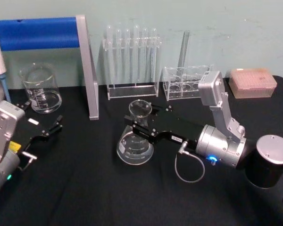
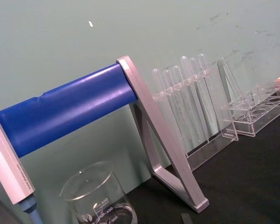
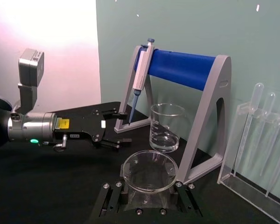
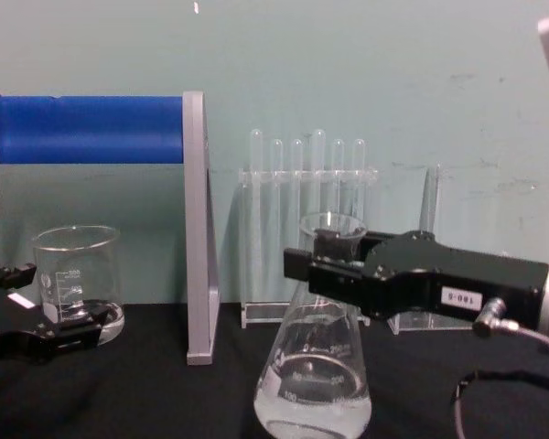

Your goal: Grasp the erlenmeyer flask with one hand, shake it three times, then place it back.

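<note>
Erlenmeyer flask (image 1: 136, 147) upright above the black table (image 1: 85, 188), near the middle, in front of the test tube rack (image 1: 132, 89). Right gripper (image 1: 142, 131) clamped on its neck, just under the rim. Left gripper (image 1: 51, 128) parked beside the beaker (image 1: 40, 89), fingers apart.

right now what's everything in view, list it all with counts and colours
erlenmeyer flask: one, clear glass, above table centre
beaker: one, clear with white marks, back left
pipette stand: one, blue bar on grey frame, back left
pipette: one, white and blue, hanging on the stand's left end
test tubes: six, clear, in a clear rack, back centre
second rack: one, clear, right of the tubes
tip box: one, pink, back right
table: one, black
left gripper: one, black, fingers open, near the beaker
right gripper: one, black, fingers closed on the flask's neck
</note>
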{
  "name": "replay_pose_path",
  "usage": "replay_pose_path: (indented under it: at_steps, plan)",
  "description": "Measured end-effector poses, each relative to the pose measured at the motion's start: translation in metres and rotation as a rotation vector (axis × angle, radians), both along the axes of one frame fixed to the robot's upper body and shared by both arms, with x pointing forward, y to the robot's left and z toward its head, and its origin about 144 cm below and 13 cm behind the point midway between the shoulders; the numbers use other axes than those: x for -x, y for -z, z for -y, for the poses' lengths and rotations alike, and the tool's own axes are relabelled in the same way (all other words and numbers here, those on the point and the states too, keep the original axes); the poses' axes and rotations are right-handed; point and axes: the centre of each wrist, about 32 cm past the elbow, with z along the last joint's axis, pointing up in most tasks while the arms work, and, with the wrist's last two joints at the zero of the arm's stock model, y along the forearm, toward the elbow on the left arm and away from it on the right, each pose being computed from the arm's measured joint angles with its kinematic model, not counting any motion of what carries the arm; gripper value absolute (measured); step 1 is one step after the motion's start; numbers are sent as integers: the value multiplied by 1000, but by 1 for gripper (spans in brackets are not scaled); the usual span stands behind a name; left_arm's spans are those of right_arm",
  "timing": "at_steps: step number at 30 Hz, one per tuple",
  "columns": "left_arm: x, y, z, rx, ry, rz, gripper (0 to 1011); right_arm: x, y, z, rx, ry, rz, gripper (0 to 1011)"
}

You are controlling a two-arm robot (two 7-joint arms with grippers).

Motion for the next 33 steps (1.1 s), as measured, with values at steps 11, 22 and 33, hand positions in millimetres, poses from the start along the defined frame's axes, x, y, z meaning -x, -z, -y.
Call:
replay_pose_path:
  at_steps: [11,22,33]
  plan:
    - [0,0,0,0,0,0,1001,2,18,-2,13,11,-8,449]
    - [0,0,0,0,0,0,1001,4,28,-3,25,26,-30,449]
    - [0,0,0,0,0,0,1001,6,33,-3,32,35,-43,449]
